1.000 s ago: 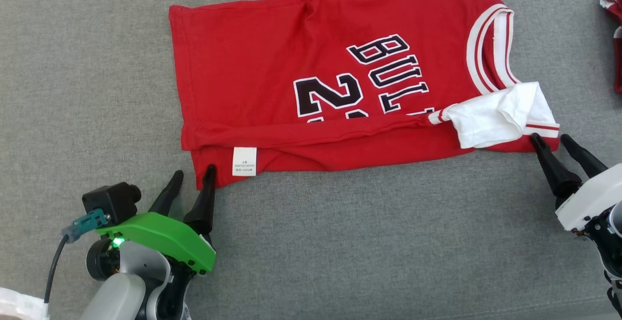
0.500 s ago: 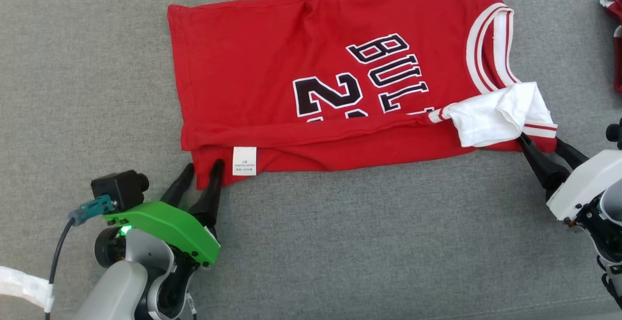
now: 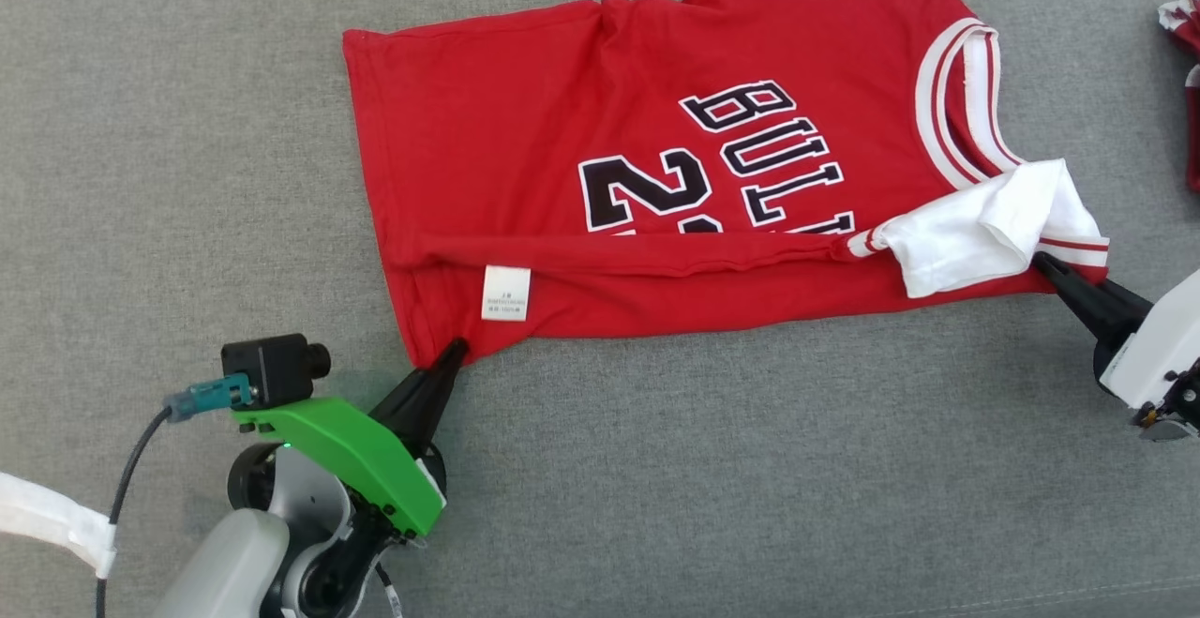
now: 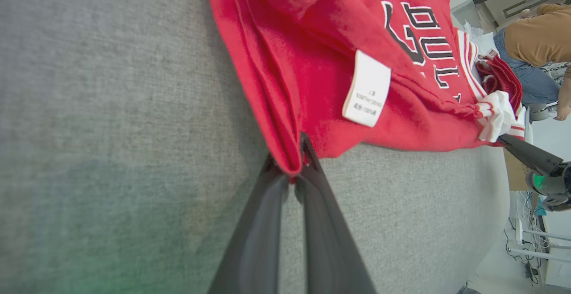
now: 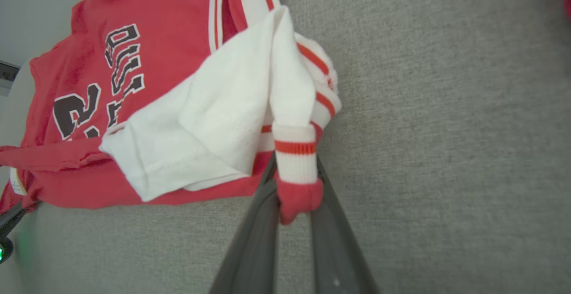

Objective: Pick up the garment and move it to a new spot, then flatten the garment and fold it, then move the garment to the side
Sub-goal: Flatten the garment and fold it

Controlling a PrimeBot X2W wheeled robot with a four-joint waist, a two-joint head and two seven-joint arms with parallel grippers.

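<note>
Red jersey (image 3: 656,177) lies spread on the grey cloth surface (image 3: 750,487), upper middle of the head view. Printed side is up, hem end to my left, neck end to my right. The near long edge is turned over onto the body: the fold line cuts across the number, the care label (image 3: 505,293) sits exposed on the turned strip, and a white flap (image 3: 975,233) is flipped out at the shoulder end.

My left pincer (image 3: 453,352) is closed tight on the near hem corner; the left wrist view shows red cloth nipped between the two tips. My right pincer (image 3: 1042,263) is clamped on the near shoulder corner, with striped trim and a red nub squeezed between the fingers in the right wrist view. How many layers each pinch has caught I can't tell, the cloth is bunched there.

Progress, my read: pick-up and relocation look done, the jersey is mostly flat, and one lengthwise fold is in or half in. With both near corners gripped, I judge this is the start of the next fold or a tug to straighten. Left to do: tidy the white flap, finish the folding, then carry the bundle to the side. Roughly mid-task.

Other red garment (image 3: 1183,37) lies at the right edge, well apart. A person (image 4: 539,39) is in the background of the left wrist view, not involved.
</note>
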